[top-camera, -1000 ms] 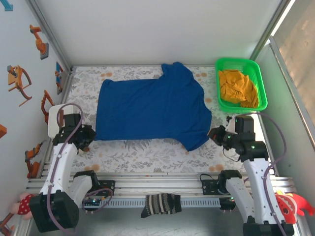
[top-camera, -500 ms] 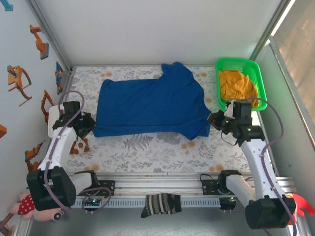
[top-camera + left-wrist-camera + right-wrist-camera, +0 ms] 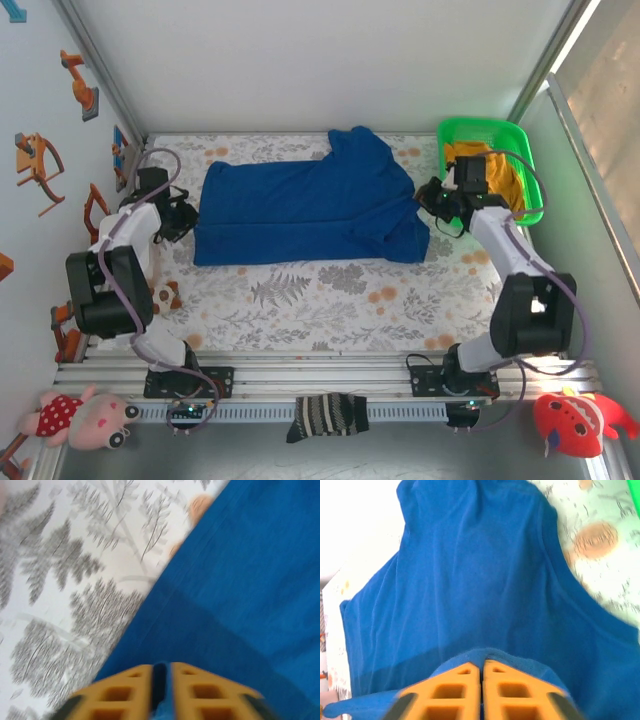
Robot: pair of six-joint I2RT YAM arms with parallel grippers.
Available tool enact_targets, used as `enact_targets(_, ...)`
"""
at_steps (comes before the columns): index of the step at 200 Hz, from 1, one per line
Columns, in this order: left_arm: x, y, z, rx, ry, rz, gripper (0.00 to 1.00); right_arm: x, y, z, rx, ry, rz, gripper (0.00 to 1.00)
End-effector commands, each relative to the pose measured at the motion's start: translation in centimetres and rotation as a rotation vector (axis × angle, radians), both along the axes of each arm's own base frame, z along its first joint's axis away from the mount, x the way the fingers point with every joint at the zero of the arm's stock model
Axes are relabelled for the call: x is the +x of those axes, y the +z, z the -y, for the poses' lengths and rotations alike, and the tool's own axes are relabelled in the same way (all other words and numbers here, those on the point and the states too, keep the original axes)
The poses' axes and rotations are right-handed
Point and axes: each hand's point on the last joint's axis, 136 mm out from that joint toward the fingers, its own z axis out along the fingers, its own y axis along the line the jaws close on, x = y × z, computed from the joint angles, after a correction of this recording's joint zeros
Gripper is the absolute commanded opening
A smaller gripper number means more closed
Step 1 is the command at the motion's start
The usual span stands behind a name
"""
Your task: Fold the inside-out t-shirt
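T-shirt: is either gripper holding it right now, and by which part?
Both hold it. The left gripper pinches the inside-out t-shirt by its edge at the end nearest that arm; the right gripper pinches the folded-over edge at the opposite end.

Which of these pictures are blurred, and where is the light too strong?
Left wrist: shirt and tablecloth blurred, left fingers soft. Right wrist: upper-left corner washed out white, right fingers blurred near the bottom edge. Top external: sharp, evenly lit.

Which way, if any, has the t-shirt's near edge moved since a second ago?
Yes. The near edge of the t-shirt moved back, away from the front rail.
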Motion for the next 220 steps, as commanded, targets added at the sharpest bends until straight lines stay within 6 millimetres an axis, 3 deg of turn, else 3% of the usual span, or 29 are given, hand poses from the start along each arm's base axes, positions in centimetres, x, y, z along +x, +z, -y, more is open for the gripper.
enact_targets(1, 3.4, 0.2, 0.6, -0.046, -0.045, 0.049, 0.54, 3.8, 2.7, -0.2, -0.038, 0.026, 0.129, 0.31)
enact_targets(9, 4.1, 0.1, 0.8, -0.064, -0.051, 0.046, 0.64, 3.7, 3.0, -0.3, -0.037, 0.034, 0.128, 0.34)
enact_targets(22, 4.4, 0.8, 0.8, -0.067, -0.044, 0.064, 0.72, 2.5, 3.2, -0.1, -0.050, 0.035, 0.119, 0.37)
enact_targets(40, 3.7, 2.6, 0.9, -0.074, -0.024, 0.119, 0.74, -0.5, 2.1, 0.4, -0.076, 0.029, 0.068, 0.39)
enact_targets(64, 0.2, 3.8, 1.7, -0.111, 0.012, 0.135, 0.75, -4.8, -1.3, 1.2, -0.110, 0.018, -0.030, 0.39)
enact_targets(100, -6.5, 2.4, 3.1, -0.122, 0.037, 0.078, 0.76, -8.3, -5.8, 2.0, -0.160, 0.014, -0.129, 0.41)
enact_targets(127, -9.6, 0.1, 3.3, -0.103, 0.051, 0.025, 0.76, -8.6, -8.2, 2.2, -0.166, 0.013, -0.176, 0.42)
enact_targets(153, -10.8, -1.9, 3.3, -0.106, 0.072, -0.017, 0.76, -8.4, -9.9, 2.1, -0.163, 0.012, -0.211, 0.43)
enact_targets(220, -9.5, -4.7, 3.4, -0.080, 0.073, -0.077, 0.73, -7.6, -12.3, 1.6, -0.147, 0.008, -0.253, 0.43)
